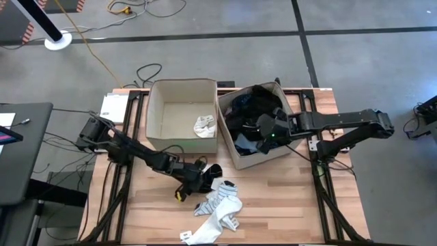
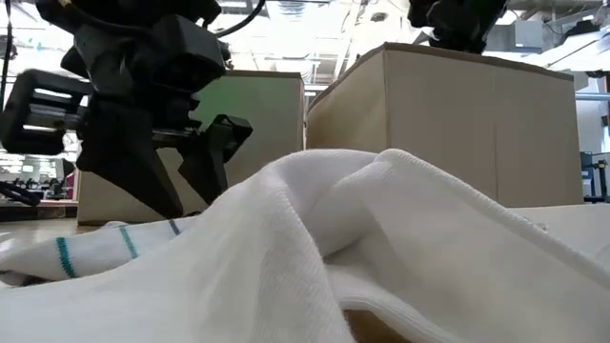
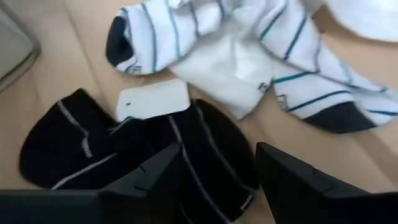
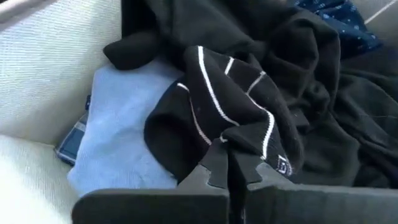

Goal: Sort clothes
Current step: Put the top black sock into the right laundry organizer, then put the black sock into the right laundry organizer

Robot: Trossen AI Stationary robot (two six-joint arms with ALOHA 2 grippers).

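From above, the left pincer (image 1: 193, 179) hangs low over the wooden surface (image 1: 273, 205), a black sock (image 1: 208, 169) just beside it, white striped socks (image 1: 222, 205) near; the right pincer (image 1: 263, 131) sits inside the right bin (image 1: 235, 157) among dark clothes (image 1: 249, 109); the left bin (image 1: 160, 113) holds a pale piece (image 1: 204, 125).

Low view: a white sock (image 2: 381, 248) fills the front.

Left wrist: jaws apart, empty, over the black sock (image 3: 124, 155).

Right wrist: jaws closed above a black striped sock (image 4: 230, 106), a light blue piece (image 4: 118, 149) beside.
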